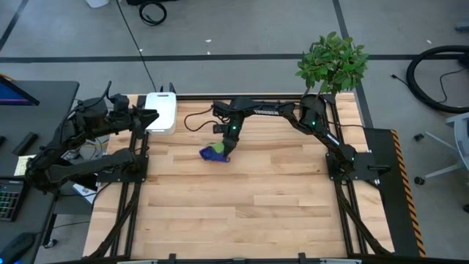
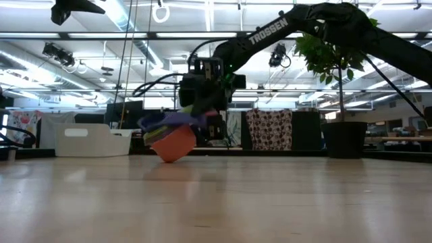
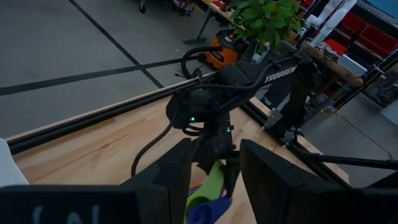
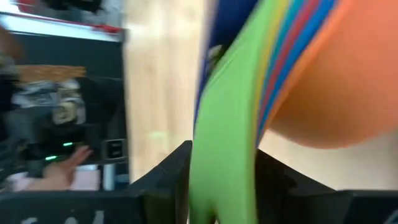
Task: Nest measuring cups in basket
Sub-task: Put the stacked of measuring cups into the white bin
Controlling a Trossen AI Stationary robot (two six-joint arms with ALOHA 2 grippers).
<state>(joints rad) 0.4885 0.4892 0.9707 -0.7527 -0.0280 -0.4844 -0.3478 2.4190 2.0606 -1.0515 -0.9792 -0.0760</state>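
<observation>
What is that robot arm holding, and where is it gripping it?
The right gripper holds the nested measuring cups by their stacked handles.

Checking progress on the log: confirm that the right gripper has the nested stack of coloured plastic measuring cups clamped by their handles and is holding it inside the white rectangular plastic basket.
Not quite. The right gripper does clamp the nested stack of coloured plastic measuring cups by their handles, but over the bare wooden table, well apart from the white rectangular plastic basket at the table's far left edge, as the high view shows.
</observation>
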